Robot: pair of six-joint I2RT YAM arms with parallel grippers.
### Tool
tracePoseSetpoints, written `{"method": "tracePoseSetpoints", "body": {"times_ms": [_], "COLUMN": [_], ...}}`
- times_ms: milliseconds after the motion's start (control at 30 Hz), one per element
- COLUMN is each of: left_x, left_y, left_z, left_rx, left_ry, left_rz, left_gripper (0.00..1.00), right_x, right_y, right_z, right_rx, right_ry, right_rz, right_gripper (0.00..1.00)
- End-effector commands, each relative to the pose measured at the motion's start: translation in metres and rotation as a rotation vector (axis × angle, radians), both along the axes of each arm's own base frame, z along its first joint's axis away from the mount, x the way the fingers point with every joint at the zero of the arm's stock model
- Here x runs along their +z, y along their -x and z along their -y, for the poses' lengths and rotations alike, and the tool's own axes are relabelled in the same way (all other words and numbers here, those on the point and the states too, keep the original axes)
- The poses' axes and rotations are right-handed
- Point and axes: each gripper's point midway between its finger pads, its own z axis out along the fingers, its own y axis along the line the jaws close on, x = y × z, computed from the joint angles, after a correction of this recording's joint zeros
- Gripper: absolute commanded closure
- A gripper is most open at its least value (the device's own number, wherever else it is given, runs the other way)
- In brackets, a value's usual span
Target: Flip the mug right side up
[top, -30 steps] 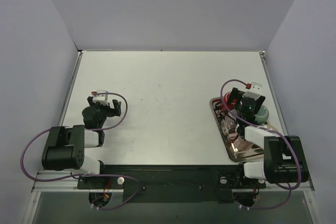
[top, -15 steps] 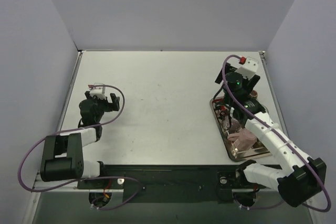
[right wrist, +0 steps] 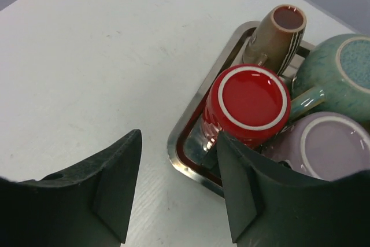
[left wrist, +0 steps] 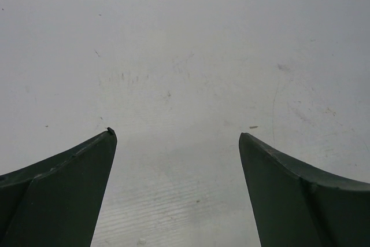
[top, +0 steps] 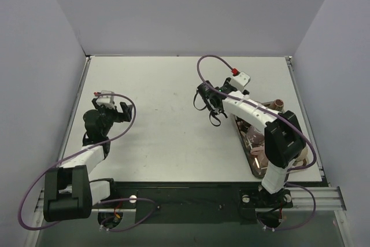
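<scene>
Several mugs stand bottom up in a steel tray point(right wrist: 172, 146): a red mug point(right wrist: 253, 103), a brown mug point(right wrist: 281, 32), a teal mug point(right wrist: 341, 76) and a lilac mug point(right wrist: 326, 146). My right gripper point(right wrist: 179, 183) hovers just off the tray's near corner, beside the red mug. It is open, with table, tray rim and the red mug's edge showing between its fingers. In the top view the right gripper point(top: 211, 105) sits left of the tray point(top: 245, 143), and the arm hides most mugs except the brown mug point(top: 278, 104). My left gripper point(left wrist: 176, 137) is open over bare table, far away at the left point(top: 110, 111).
The tray lies near the table's right edge point(top: 292, 85). Purple cables loop above both wrists. Grey walls close the table at the back and sides.
My right arm has swung from above the tray out to its left side, and its jaws have narrowed. The left arm has stretched slightly forward.
</scene>
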Motion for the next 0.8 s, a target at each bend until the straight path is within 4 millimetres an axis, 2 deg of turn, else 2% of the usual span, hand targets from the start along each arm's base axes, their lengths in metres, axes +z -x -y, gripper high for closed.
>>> {"method": "tracePoseSetpoints", "body": {"times_ms": [0,167,233,300,333,367,467,567,767], "left_x": [0.005,0.006,0.006,0.005,0.004,0.003,0.002,0.000,-0.002], "left_y": [0.001,0.001,0.001,0.000,0.001,0.001,0.002,0.000,0.000], "left_z": [0.001,0.003,0.003,0.003,0.003,0.004,0.004,0.003,0.001], "left_rx": [-0.012,-0.024,-0.021,-0.024,-0.024,-0.027,-0.028,-0.023,-0.014], "left_ry": [0.005,0.006,0.005,0.007,0.007,0.008,0.005,0.003,-0.002], "left_rz": [0.020,0.024,0.027,0.024,0.022,0.019,0.019,0.016,0.012], "left_gripper": [0.02,0.02,0.02,0.02,0.02,0.02,0.02,0.02,0.02], "right_x": [-0.005,-0.015,-0.020,-0.029,-0.039,-0.042,-0.056,-0.058,-0.085], "right_y": [0.020,0.033,0.036,0.036,0.037,0.036,0.030,0.023,0.028], "right_z": [0.015,0.013,0.012,0.015,0.017,0.021,0.022,0.019,0.025], "right_rx": [-0.090,-0.098,-0.092,-0.105,-0.120,-0.139,-0.145,-0.146,-0.194], "right_ry": [0.035,-0.013,-0.015,-0.005,-0.011,-0.021,-0.022,-0.038,-0.084], "right_rz": [0.013,0.054,0.052,0.045,0.034,0.035,0.024,0.019,-0.017], "right_gripper": [0.50,0.49,0.46,0.37,0.35,0.35,0.45,0.46,0.48]}}
